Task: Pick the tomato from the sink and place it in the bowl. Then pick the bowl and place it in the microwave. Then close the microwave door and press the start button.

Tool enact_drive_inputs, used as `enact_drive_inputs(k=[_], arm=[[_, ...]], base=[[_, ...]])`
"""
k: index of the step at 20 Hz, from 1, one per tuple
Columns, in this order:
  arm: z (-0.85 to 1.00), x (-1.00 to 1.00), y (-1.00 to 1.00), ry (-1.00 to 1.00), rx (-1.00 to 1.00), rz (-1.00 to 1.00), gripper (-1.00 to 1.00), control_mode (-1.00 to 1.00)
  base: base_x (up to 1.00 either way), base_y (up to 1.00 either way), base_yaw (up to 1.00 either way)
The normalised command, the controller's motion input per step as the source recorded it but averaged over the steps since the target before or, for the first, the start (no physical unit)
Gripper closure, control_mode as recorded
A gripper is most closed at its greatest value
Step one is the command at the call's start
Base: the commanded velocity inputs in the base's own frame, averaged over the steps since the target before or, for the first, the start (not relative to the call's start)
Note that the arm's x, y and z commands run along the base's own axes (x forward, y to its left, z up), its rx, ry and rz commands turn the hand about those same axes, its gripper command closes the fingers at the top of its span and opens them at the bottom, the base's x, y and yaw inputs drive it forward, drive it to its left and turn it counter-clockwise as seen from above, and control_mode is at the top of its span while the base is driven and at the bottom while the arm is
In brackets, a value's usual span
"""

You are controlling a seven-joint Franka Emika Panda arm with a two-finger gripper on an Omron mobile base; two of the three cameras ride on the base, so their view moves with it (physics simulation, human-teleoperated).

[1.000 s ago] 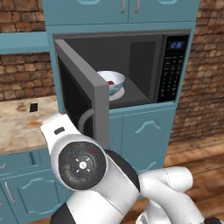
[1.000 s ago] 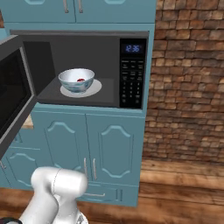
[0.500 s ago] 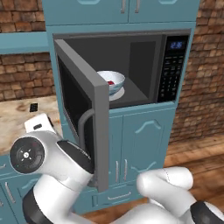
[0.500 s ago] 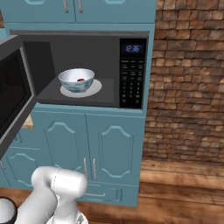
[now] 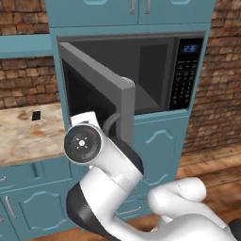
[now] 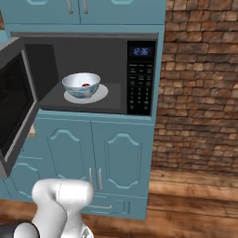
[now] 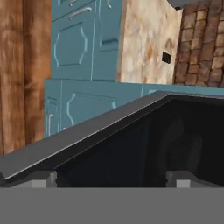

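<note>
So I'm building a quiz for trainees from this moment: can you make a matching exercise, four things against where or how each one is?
Things:
1. bowl
2. tomato
3. microwave door
4. gripper

Places or states:
A. swung open
B. inside the bowl
C. open, close against the door's dark glass
D. on the white plate inside the microwave

Pairs: 1-D, 2-B, 3-A, 4-C

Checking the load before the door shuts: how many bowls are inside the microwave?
1. The bowl sits on the round white plate in the middle of the microwave floor, with the tomato inside it. Nothing else seems hidden there.
</note>
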Motion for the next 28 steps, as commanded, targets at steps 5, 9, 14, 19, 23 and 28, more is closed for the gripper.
enact_drive_inputs(k=[5, 9, 14, 19, 23, 28], arm=[[0.0, 0.05, -1.0, 0.0, 0.16, 0.0, -1.0, -1.0], [0.0, 0.61, -1.0, 0.0, 0.13, 0.0, -1.0, -1.0], [0.0, 0.95, -1.0, 0.0, 0.09, 0.0, -1.0, -1.0], [0.0, 1.0, -0.92, 0.0, 0.05, -0.04, -1.0, -1.0], [0.0, 1.0, -0.48, 0.03, 0.0, -0.08, -1.0, -1.0], [-0.03, 1.0, -0.1, 0.05, 0.0, -0.13, -1.0, -1.0]], base=[[0.0, 0.0, 0.0], [0.0, 0.0, 0.0], [0.0, 0.0, 0.0], [0.0, 0.0, 0.0], [0.0, 0.0, 0.0], [0.0, 0.0, 0.0]])
